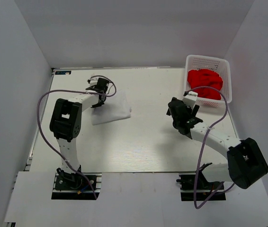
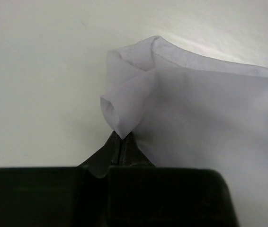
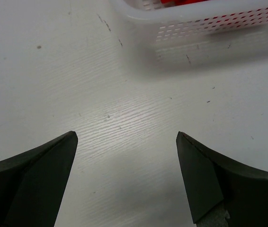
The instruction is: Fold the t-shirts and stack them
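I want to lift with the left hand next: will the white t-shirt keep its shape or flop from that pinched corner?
Probably floppy: the white t-shirt is thin, and its corner curls softly at the left hand. Lifted by that one corner, the rest would likely hang and unfold. It looks light, so it should drag easily.

One t-shirt lay on the tabletop at far left, the left gripper at its left edge. The other t-shirt sat in the basket at far right. The right gripper hung near-left of that basket.
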Robot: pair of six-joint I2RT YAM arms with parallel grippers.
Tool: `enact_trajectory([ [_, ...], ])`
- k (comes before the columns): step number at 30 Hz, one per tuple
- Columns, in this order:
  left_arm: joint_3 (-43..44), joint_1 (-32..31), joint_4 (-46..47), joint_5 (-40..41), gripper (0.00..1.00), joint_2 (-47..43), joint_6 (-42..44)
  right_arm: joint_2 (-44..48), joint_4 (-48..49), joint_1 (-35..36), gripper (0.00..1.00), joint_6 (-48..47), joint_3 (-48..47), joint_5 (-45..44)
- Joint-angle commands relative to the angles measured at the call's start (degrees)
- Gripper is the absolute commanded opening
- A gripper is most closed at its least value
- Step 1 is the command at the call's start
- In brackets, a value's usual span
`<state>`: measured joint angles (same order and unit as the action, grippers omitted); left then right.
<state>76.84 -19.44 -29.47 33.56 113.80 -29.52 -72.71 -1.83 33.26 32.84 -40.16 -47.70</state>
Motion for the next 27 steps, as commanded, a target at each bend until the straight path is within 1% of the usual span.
enact_trajectory([
  [1,4.36,6.07,5.7,6.69,0.0,-0.07,14.6,-2.7,3.14,-0.3,0.9,-1.81,-4.74,-1.08],
  [4,8.84,10.12,11.26,6.69,0.0,3.52,24.39,-6.47,4.02,-0.47,0.9,-2.69,-7.38,-2.13],
  [5,10.68,11.17,11.89,6.69,0.0,4.93,29.12,-8.92,4.2,-0.82,0.9,-2.78,-7.91,-2.65],
  [6,14.79,13.27,12.59,6.69,0.0,6.51,31.25,-9.73,3.68,-0.82,0.9,-2.52,-10.18,-2.66],
  [7,16.75,14.33,12.6,6.69,0.0,9.57,32.93,-11.13,3.15,-0.74,0.9,-2.43,-11.07,-2.83],
  [8,18.33,15.39,14.69,6.17,0.0,10.99,36.34,-12.45,1.93,-1.17,0.9,-2.17,-11.86,-2.75],
  [10,23.78,18.37,15.58,6.17,0.0,15.11,38.82,-13.77,-1.07,-1.35,0.9,-0.15,-14.76,-3.54],
  [11,25.71,19.34,15.59,5.38,0.0,16.53,40.05,-13.95,-1.34,-1.53,0.9,0.12,-15.29,-3.71],
  [12,29.73,20.31,15.59,3.63,0.0,17.85,41.63,-14.74,-1.51,-1.79,0.9,0.29,-16.08,-3.89],
  [14,32.92,22.69,17.34,1.61,0.0,20.31,43.04,-15.27,-1.6,-1.7,0.9,-0.05,-17.49,-3.89],
  [15,33.63,23.3,21.35,1.07,0.0,21.89,45.32,-15.79,-1.78,-1.79,0.9,0.2,-17.84,-3.8],
  [17,34.25,23.92,24.98,0.02,0.0,23.48,48.22,-15.97,-1.69,-1.96,0.9,0.47,-18.72,-3.71],
  [18,36.95,23.92,25.77,0.01,0.0,24.62,50.15,-16.24,-1.26,-1.88,0.9,0.56,-18.72,-3.71],
  [19,39.5,24.45,24.91,0.71,0.0,27.85,50.17,-16.33,-0.56,-1.88,0.9,0.47,-18.9,-3.45],
  [20,45.18,24.97,23.42,1.59,0.0,29.62,50.17,-16.59,-0.64,-1.88,0.9,0.47,-19.34,-3.45],
  [21,47.07,24.98,22.45,2.38,0.0,31.03,50.69,-16.94,-0.64,-1.79,0.9,0.47,-19.51,-3.45],
  [23,47.79,26.29,25.07,3.26,0.02,32.54,52.54,-16.94,-1.42,-1.97,0.9,1.35,-20.31,-2.4],
  [25,47.09,26.3,28.4,3.26,0.17,32.54,53.16,-17.2,-1.25,-1.97,0.9,1.09,-20.48,-1.26],
  [26,47.09,26.91,28.42,3.26,0.52,32.54,53.16,-17.47,-1.77,-1.88,0.9,0.48,-20.74,-0.9],
  [27,47.09,26.91,28.42,3.26,0.73,32.54,53.16,-17.47,-2.3,-1.88,0.9,0.21,-21.09,-0.73],
])
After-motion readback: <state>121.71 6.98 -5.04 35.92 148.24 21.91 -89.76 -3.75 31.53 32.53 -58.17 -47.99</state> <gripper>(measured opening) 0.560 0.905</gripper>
